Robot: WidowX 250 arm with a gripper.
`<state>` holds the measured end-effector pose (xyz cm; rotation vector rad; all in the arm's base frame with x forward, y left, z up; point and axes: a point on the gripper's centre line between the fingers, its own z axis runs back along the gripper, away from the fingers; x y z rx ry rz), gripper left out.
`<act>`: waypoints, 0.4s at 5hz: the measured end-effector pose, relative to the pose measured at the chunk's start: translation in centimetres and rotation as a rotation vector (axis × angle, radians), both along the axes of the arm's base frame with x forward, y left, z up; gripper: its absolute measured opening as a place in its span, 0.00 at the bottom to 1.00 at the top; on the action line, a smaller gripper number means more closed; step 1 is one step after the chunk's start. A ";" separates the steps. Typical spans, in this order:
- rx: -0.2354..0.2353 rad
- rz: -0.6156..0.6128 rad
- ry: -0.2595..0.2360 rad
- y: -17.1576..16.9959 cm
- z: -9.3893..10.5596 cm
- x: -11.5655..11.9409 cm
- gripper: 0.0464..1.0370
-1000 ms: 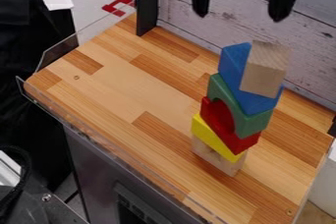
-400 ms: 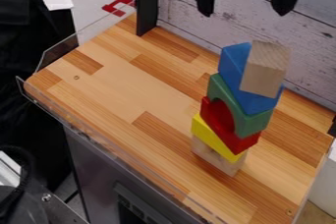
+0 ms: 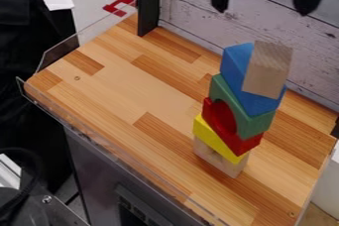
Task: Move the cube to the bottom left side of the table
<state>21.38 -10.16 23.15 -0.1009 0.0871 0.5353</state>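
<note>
Wooden cube (image 3: 267, 70) sits atop the block stack (image 3: 257, 125), right side of the table (image 3: 126, 91). Gripper (image 3: 262, 12) near the view's top, jaws wide apart, nothing held; presumably spread to straddle the cube, high to spare the stack a knock.

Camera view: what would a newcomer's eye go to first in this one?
Most likely the tall, crooked stack of colored blocks on the right-hand part of the wooden table, topped by a plain wood block. Next, the black gripper, hanging open at the top edge, above the stack in the picture. A small red piece stands out by the table's upper-left edge.
</note>
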 end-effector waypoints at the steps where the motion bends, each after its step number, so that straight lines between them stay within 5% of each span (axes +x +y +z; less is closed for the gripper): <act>1: -0.014 -0.036 0.005 -1.0 0.0 -0.4 0.96; 2: -0.036 -0.102 0.017 -1.2 -0.2 -0.7 0.96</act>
